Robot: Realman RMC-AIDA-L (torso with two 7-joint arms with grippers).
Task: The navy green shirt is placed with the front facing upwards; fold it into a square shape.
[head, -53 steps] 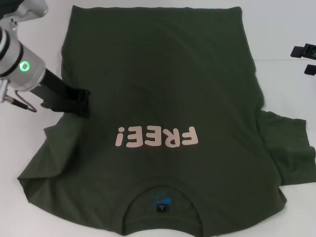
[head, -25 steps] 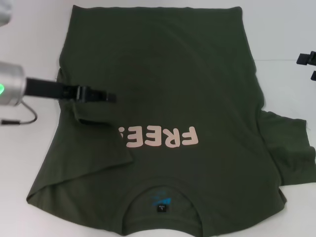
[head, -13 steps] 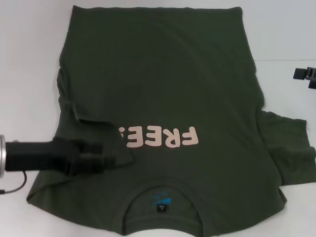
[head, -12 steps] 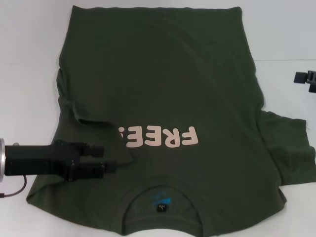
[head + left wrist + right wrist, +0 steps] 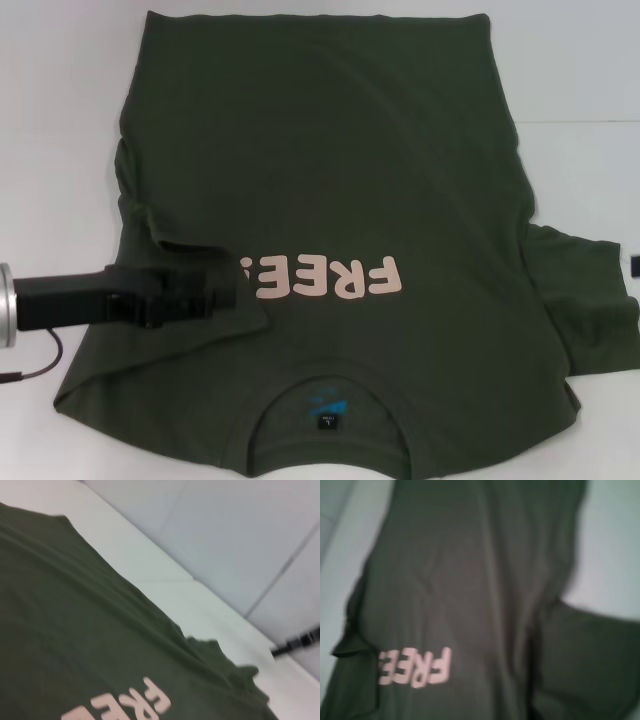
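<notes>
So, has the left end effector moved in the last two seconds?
Yes. The left end effector has moved along the shirt towards the collar, and now sits beside the pink lettering, over the folded-in sleeve.

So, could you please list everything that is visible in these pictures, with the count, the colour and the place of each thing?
navy green shirt: one, dark olive green, spread front up on the table, collar nearest the robot; the sleeve on the robot's left is folded in over the chest.
"FREE" lettering: one, pale pink, on the chest, partly covered by the fold.
collar label: one, blue print, inside the neck.
table: one, white, under the shirt.
left gripper: one, black, over the folded sleeve.
right gripper: one, black, barely showing at the right edge.
</notes>
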